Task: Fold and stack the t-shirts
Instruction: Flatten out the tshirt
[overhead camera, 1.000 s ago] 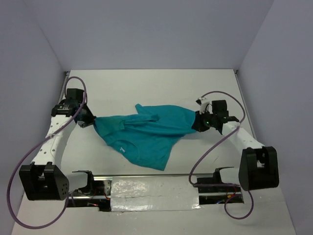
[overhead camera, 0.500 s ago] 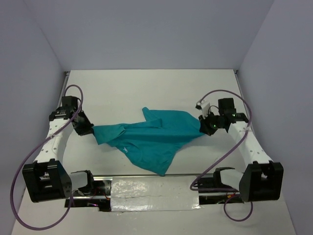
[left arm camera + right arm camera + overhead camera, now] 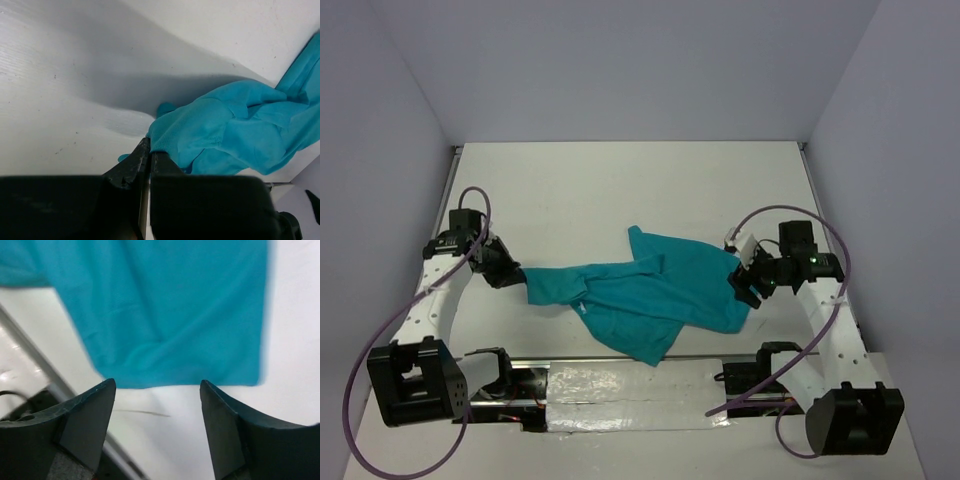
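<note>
The left gripper [image 3: 507, 270] is clenched on one end of the rumpled teal t-shirt [image 3: 650, 295], which lies bunched across the table's [image 3: 620, 190] near middle, while the right gripper [image 3: 752, 284], jaws spread and holding nothing, had best pinch the opposite edge squarely so the cloth pulls flat

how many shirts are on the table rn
1. The teal t-shirt lies bunched across the table, its left end pinched in the left gripper, its right edge by the open right gripper. No others show.
</note>
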